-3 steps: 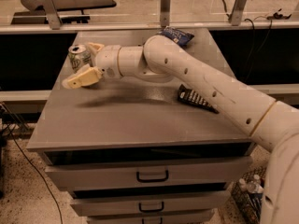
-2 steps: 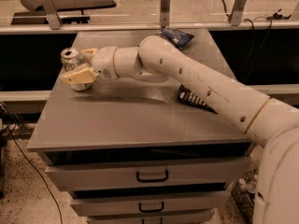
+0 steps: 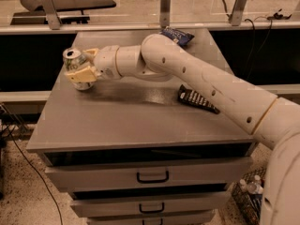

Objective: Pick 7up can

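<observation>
Camera view: the can (image 3: 74, 60) is seen at the left rear of the tabletop (image 3: 117, 121), pinched between the fingers of the gripper (image 3: 80, 68) — its silver top is shown, while its lower side is largely covered by the near finger. Whether its base touches the tabletop cannot be made out. A blue bag (image 3: 178, 35) is partly hidden behind the arm (image 3: 201, 78) — a dark flat object (image 3: 197, 100) beside the arm cannot be identified.

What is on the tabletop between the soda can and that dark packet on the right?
Only bare cabinet top between 7up can and dark packet, in the camera view; the gripper is at the can.
</observation>
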Controlling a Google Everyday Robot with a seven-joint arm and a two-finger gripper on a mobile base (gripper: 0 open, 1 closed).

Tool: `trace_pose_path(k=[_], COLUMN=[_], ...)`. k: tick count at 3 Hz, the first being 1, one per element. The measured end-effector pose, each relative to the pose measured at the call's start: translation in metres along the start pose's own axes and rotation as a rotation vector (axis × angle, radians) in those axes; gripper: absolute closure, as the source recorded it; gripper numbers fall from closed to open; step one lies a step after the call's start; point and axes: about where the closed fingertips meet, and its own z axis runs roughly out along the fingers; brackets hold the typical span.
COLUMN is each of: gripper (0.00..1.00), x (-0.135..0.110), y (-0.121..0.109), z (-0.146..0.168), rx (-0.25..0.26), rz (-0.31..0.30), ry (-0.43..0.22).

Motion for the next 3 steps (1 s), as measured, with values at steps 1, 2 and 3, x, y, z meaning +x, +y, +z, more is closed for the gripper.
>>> trace_pose_path(k=[1, 2, 3], gripper=[1.0, 1.0, 1.0], x=[-0.023, -0.055, -0.072], y=[0.003, 0.017, 0.034], z=[-0.02, -0.056, -0.097], rx=[0.002, -0.015, -0.027], rz=[-0.013, -0.035, 0.001], ry=[0.003, -0.024, -0.054])
